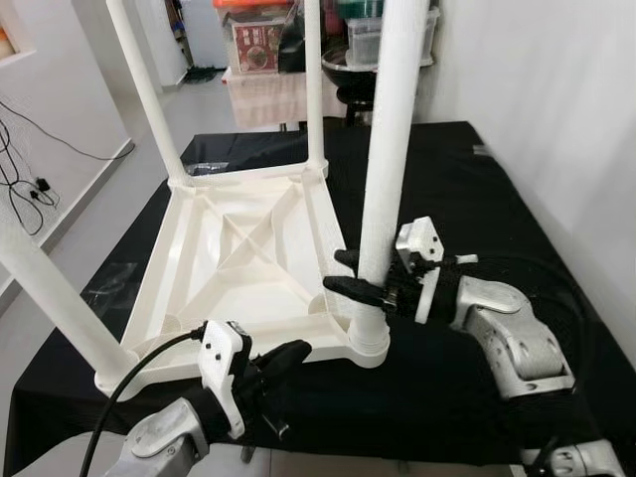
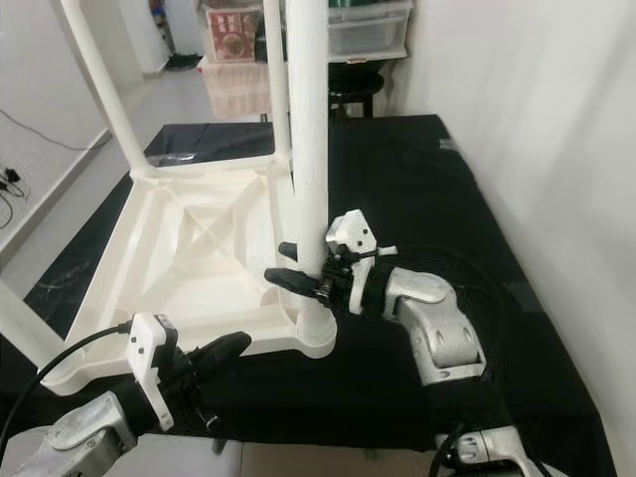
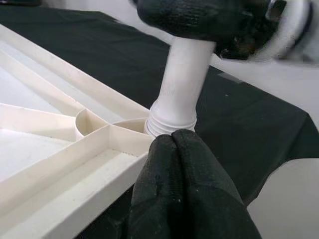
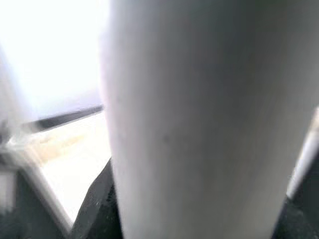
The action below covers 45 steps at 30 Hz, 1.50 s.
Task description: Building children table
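A white plastic tabletop (image 1: 238, 258) is seen lying upside down on a black cloth (image 1: 467, 199) across the middle of the head views, its ribbed underside facing up. At the lower left of the frame a leg (image 1: 55, 298) is seated in the near-left corner socket and slants out of the frame's left edge. A second leg (image 1: 144, 84) is planted in the far-left corner and rises toward the upper left. At the bottom of the frame, left of centre, the left gripper (image 1: 283, 360) is held against the near edge of the tabletop; its black fingers (image 3: 184, 199) are pressed together with nothing between them, and their tips are seen in the left wrist view just beside the threaded base of the near-right leg. A third leg (image 1: 314, 79) stands in the far-right corner, at upper centre. Right of centre the near-right leg (image 1: 390, 149) stands upright in its corner socket (image 1: 369, 338), and the right gripper (image 1: 348, 273) is clamped around it low down, one finger on either side. At the top of the frame, storage boxes (image 1: 260, 40) are stacked on the floor beyond the cloth, and a white wall (image 1: 556, 119) fills the right side.
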Available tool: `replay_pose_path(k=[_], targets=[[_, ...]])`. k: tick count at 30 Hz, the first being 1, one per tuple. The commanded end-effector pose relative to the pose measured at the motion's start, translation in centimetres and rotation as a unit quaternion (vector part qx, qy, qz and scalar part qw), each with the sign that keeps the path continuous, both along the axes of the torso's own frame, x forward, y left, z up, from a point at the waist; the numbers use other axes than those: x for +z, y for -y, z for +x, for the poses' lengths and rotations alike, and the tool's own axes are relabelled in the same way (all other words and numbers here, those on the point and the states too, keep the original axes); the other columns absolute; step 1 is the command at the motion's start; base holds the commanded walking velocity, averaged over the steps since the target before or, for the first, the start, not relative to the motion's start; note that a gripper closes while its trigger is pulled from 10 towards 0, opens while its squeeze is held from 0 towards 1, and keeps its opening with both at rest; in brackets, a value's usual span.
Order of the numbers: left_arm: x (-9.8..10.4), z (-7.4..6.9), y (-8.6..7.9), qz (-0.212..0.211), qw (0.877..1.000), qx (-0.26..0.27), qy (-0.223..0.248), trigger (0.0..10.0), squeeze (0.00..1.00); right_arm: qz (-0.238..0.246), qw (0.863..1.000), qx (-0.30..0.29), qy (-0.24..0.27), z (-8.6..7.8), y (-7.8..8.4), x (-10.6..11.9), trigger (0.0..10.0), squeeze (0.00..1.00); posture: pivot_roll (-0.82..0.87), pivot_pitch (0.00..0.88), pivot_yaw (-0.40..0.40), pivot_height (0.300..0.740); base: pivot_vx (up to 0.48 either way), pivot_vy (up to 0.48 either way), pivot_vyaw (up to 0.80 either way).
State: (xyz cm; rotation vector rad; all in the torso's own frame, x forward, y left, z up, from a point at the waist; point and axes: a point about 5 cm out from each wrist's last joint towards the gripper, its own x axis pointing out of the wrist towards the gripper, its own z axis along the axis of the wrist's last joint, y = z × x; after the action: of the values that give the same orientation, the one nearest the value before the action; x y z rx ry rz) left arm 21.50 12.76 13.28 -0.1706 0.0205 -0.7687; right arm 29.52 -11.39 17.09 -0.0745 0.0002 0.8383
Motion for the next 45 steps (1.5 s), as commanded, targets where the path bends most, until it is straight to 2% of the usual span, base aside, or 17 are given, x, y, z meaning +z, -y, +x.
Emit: replay_pose_path(k=[1,10,11,12,13,16,18,20,22,26,27,28,36,37,38,39,45], targets=[[0.0,0.1,-0.2,0.004,1.0,-0.003,-0.002,10.0,0.0,-0.053,0.995,-0.053,-0.06,-0.9,-1.1,-3.3,0.0,0.0,-0.07,0.054,0.064,0.74,0.0,0.0,0.0],[0.0,0.3,-0.2,0.002,1.0,0.006,0.0,10.0,0.0,-0.042,0.99,-0.116,-0.064,-0.4,-1.8,-3.4,0.0,0.0,-0.06,0.055,0.053,0.74,0.0,0.0,0.0],[0.1,0.3,-0.3,0.001,1.0,0.011,0.002,10.0,0.0,-0.037,0.989,-0.122,-0.069,-0.2,-1.7,-3.2,10.0,0.0,-0.06,0.056,0.056,0.74,0.0,0.0,0.0],[0.1,0.4,-0.3,0.0,1.0,0.012,0.002,10.0,0.0,-0.025,0.991,-0.111,-0.064,0.0,-1.7,-2.7,10.0,0.0,-0.06,0.057,0.054,0.74,0.0,0.0,0.0],[0.1,0.4,-0.2,-0.001,1.0,0.011,0.002,10.0,0.0,0.006,0.997,-0.054,-0.06,0.3,-1.9,-1.4,10.0,1.0,-0.06,0.055,0.053,0.74,0.0,0.0,0.0],[0.1,0.4,-0.2,-0.001,1.0,0.011,0.002,10.0,0.0,0.013,0.997,-0.039,-0.059,0.3,-2.0,-1.1,10.0,1.0,-0.06,0.055,0.053,0.74,0.0,0.0,0.0],[0.1,0.5,-0.1,-0.001,1.0,0.008,0.002,10.0,0.0,0.028,0.999,0.04,-0.023,0.7,-1.7,0.8,10.0,1.0,-0.07,0.053,0.053,0.74,0.0,0.0,0.0],[0.1,0.5,-0.1,-0.001,1.0,0.008,0.002,10.0,0.0,0.031,0.998,0.06,-0.019,0.7,-1.5,1.2,10.0,1.0,-0.06,0.052,0.052,0.74,0.0,0.0,0.0],[0.1,0.5,0.0,-0.002,1.0,0.007,0.002,10.0,0.0,0.001,0.991,0.137,-0.005,0.5,-1.0,1.7,10.0,1.0,-0.06,0.052,0.049,0.74,0.0,0.0,0.0],[0.1,0.5,0.0,-0.002,1.0,0.008,0.003,10.0,0.0,-0.027,0.983,0.179,0.002,0.8,-0.3,1.9,10.0,1.0,-0.06,0.052,0.048,0.74,0.0,0.0,0.0],[0.1,0.5,0.0,-0.002,1.0,0.009,0.003,10.0,0.0,-0.037,0.981,0.193,0.004,1.0,0.0,2.0,10.0,0.14,-0.06,0.053,0.045,0.74,0.0,0.0,0.0],[0.1,0.5,0.0,-0.002,1.0,0.009,0.003,10.0,0.0,-0.049,0.977,0.208,0.008,1.3,0.3,2.1,10.0,0.0,-0.06,0.053,0.045,0.74,0.0,0.0,0.0],[0.1,0.4,0.1,-0.002,1.0,0.01,0.002,10.0,0.0,-0.045,0.969,0.241,-0.003,3.7,1.3,3.5,10.0,0.0,-0.05,0.055,0.041,0.74,0.0,0.0,0.0],[0.1,0.4,0.1,-0.002,1.0,0.01,0.002,10.0,0.0,-0.042,0.967,0.25,-0.006,4.0,1.4,3.7,2.9,0.0,-0.04,0.056,0.04,0.74,0.0,0.0,0.0],[0.1,0.4,0.1,-0.002,1.0,0.01,0.002,10.0,0.0,-0.042,0.967,0.25,-0.006,4.0,1.4,3.7,2.9,0.0,-0.04,0.056,0.04,0.74,0.0,0.0,0.0],[0.1,0.4,0.1,-0.002,1.0,0.01,0.002,10.0,0.0,-0.039,0.964,0.263,-0.009,3.9,1.4,3.8,0.0,0.0,-0.05,0.056,0.04,0.74,0.0,0.0,0.0],[0.1,0.4,0.1,-0.002,1.0,0.01,0.002,10.0,0.0,-0.037,0.961,0.273,-0.011,3.9,1.5,3.9,0.0,0.0,-0.05,0.056,0.04,0.74,0.0,0.0,0.0]])
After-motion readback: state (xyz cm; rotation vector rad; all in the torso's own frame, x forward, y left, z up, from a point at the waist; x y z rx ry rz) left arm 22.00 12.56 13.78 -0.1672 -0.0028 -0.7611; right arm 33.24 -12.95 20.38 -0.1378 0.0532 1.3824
